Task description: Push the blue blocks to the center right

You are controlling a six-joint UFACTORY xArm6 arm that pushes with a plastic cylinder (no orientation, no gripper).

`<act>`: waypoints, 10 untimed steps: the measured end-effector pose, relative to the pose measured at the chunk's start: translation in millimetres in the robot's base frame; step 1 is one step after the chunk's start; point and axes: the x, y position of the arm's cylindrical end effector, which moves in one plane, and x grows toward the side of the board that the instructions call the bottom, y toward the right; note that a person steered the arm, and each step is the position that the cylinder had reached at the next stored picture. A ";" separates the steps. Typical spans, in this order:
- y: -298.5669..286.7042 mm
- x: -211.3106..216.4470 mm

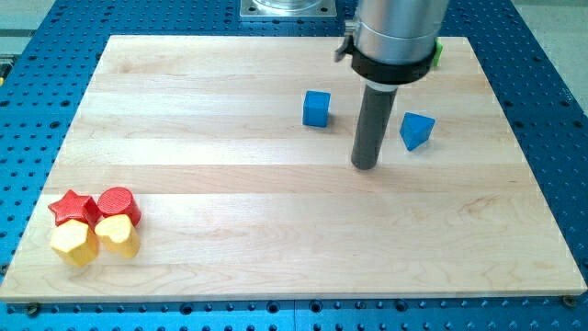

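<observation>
A blue cube (316, 108) stands on the wooden board in the upper middle. A blue triangular block (415, 130) lies to its right, in the view's upper right. My tip (366, 165) rests on the board between the two blue blocks and slightly below them. It touches neither block. The rod and the arm's grey cylinder rise above it toward the view's top.
A red star (73, 208), a red round block (118, 204), a yellow hexagon (74, 242) and a yellow heart (118, 234) cluster at the bottom left. A green block (438, 51) peeks out behind the arm at the top right. The board (276, 257) sits on a blue perforated table.
</observation>
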 end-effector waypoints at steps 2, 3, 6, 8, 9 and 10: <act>65.0 7.9; -84.4 29.0; -65.3 -87.9; -71.6 -13.8; -1.9 -5.4; 43.1 -40.4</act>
